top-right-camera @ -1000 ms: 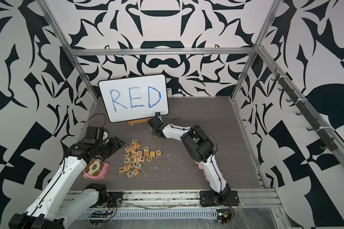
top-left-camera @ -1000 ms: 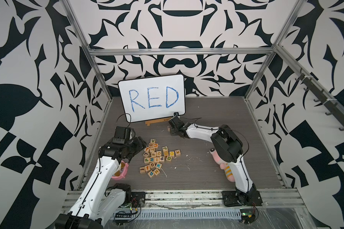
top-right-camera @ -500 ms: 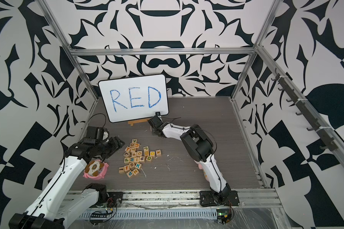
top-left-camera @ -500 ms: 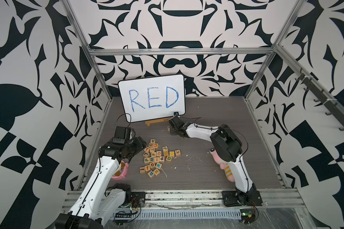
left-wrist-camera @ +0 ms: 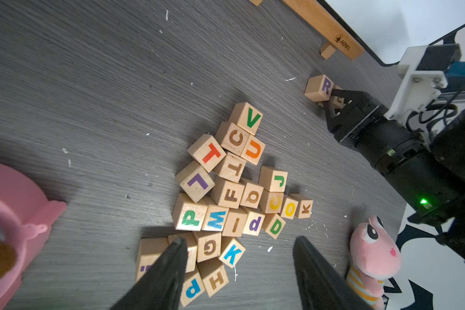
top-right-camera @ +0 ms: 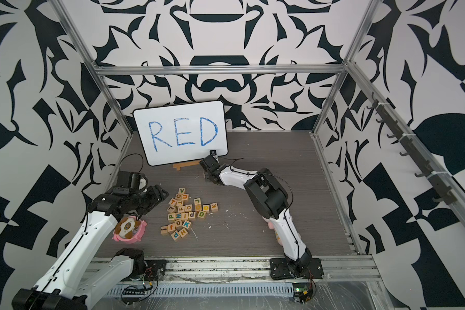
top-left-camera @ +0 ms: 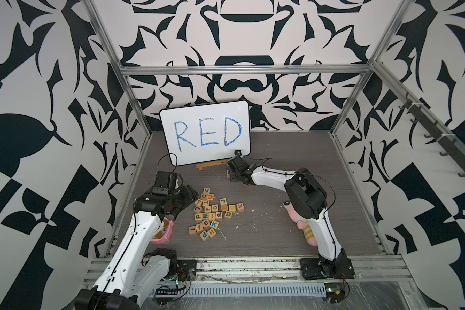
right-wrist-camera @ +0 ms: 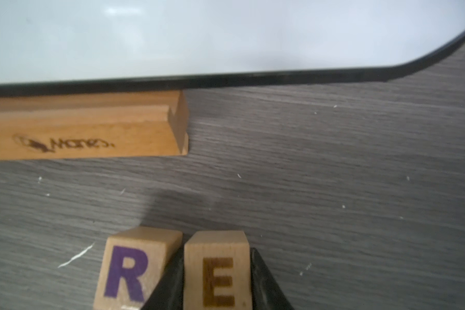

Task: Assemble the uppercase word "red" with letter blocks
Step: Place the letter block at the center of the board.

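**Ana:** So, how far along is RED, from a top view?

**Ben:** Two of three, I'd judge. The right claw point(top-left-camera: 229, 177) is down at the 12 o'clock end of the surface point(top-left-camera: 279, 241), just before the whiteboard point(top-left-camera: 204, 132) and at 1 o'clock from the heap of letter blocks point(top-left-camera: 210, 214). The green D block point(top-left-camera: 228, 214) lies on the heap's 3 o'clock edge. The left claw point(top-left-camera: 191, 195) hovers at its 9 o'clock.

**Ana:** And the left wrist view?

**Ben:** The left claw is released, fingers spread with nothing between them. The D block touches the lowercase d block point(left-wrist-camera: 255, 223). The R block point(left-wrist-camera: 320, 87) stands well apart from the heap.

**Ana:** Right wrist?

**Ben:** R block and E block point(right-wrist-camera: 218, 271) stand side by side, both readable, with one finger wedged between them. The fingers lie against both sides of E. I cannot tell whether they are gripping or slack.

**Ana:** What's left?

**Ben:** Probably freeing E, then fetching D and setting it beyond E.
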Motion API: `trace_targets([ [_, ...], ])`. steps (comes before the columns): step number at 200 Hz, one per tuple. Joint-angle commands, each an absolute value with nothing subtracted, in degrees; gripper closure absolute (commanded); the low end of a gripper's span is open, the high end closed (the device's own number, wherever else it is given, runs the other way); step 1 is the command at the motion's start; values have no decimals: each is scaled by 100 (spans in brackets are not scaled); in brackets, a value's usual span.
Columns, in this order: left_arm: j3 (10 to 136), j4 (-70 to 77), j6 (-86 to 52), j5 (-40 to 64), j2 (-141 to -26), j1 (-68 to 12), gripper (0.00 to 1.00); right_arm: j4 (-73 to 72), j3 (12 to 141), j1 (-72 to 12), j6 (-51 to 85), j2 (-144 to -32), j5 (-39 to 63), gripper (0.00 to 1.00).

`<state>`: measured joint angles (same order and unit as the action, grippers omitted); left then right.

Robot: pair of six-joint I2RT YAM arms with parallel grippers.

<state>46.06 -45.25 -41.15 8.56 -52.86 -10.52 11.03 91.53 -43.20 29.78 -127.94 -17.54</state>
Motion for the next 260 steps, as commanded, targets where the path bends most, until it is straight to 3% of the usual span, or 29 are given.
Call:
trace_targets([
  [1, 4621, -4623, -4091, 896, -5290, -1055, 33, 1143, 9382, -4307, 2927, -12814, -1773, 64],
  [165, 4619, -4614, -4087, 923, -5317, -1055, 33, 1225, 9153, -4306, 2847, -12379, -1724, 59],
  [260, 4615, -4616, -4085, 932, -5326, -1055, 33, 1169, 8088, -4534, 2848, -10934, -1564, 57],
])
